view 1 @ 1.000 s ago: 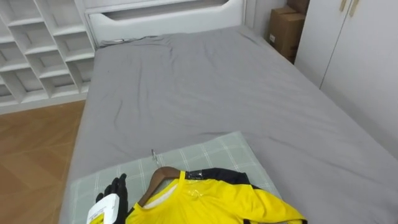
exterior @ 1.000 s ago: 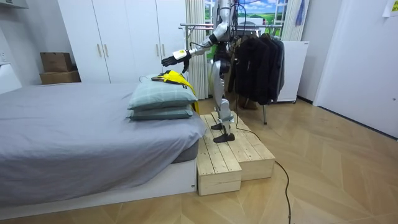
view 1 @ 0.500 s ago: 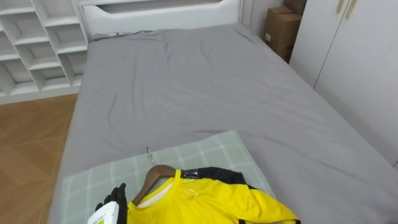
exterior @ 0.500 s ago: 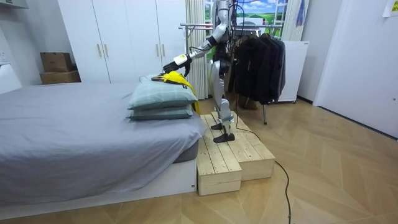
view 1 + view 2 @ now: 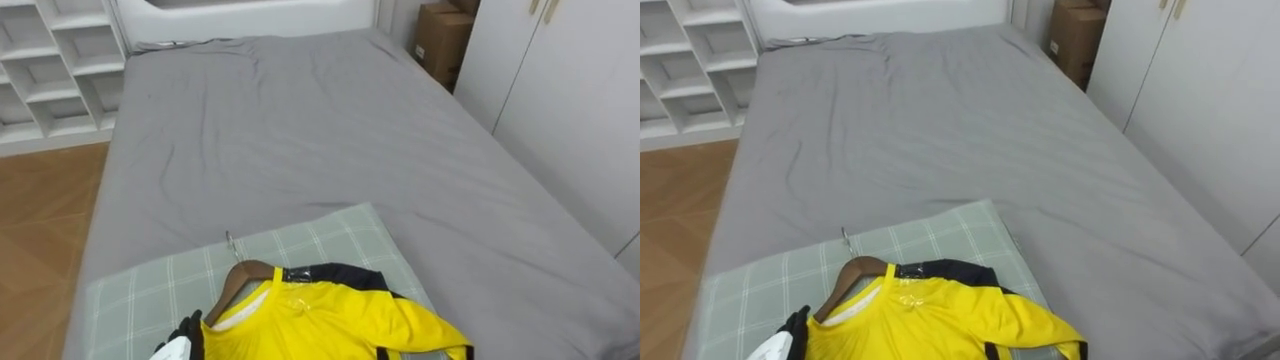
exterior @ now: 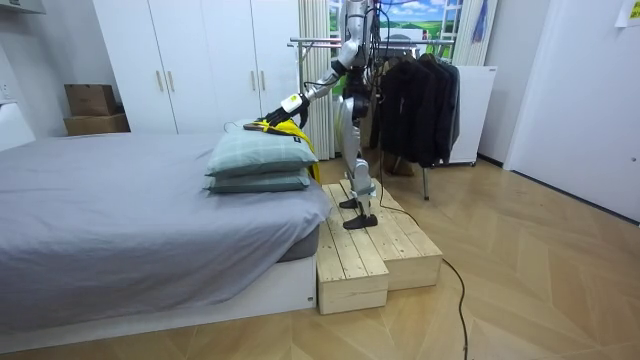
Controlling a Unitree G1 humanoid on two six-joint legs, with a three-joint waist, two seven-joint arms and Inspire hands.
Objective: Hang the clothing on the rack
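You were looking down the length of a bed (image 5: 300,140) covered with a grey sheet, its white headboard (image 5: 250,12) at the far end. A green checked pillow (image 5: 150,290) lay on the near end of the bed, and the yellow shirt (image 5: 330,322) lay flat on top of that pillow. The shirt had a yellow collar and was already fitted on a wooden hanger (image 5: 245,275). The hanger's metal hook (image 5: 230,243) pointed away from the robot and rested on the pillow. The left robot hand (image 5: 188,335) showed at the lower edge of the eye views, just beside the shirt's left shoulder and the near end of the hanger. You could not tell whether it was touching either of them, but it was open and not gripping anything. White open shelving (image 5: 50,70) stood to the left of the bed. A cardboard box (image 5: 440,40) and white wardrobe doors (image 5: 570,110) stood to its right. In the room view, the robot stood upright on a low wooden platform (image 6: 370,250) set against the bed. One of its arms reached out over two stacked pillows to the shirt. A clothes rail (image 6: 330,42) carrying dark garments (image 6: 415,105) stood directly behind the robot.
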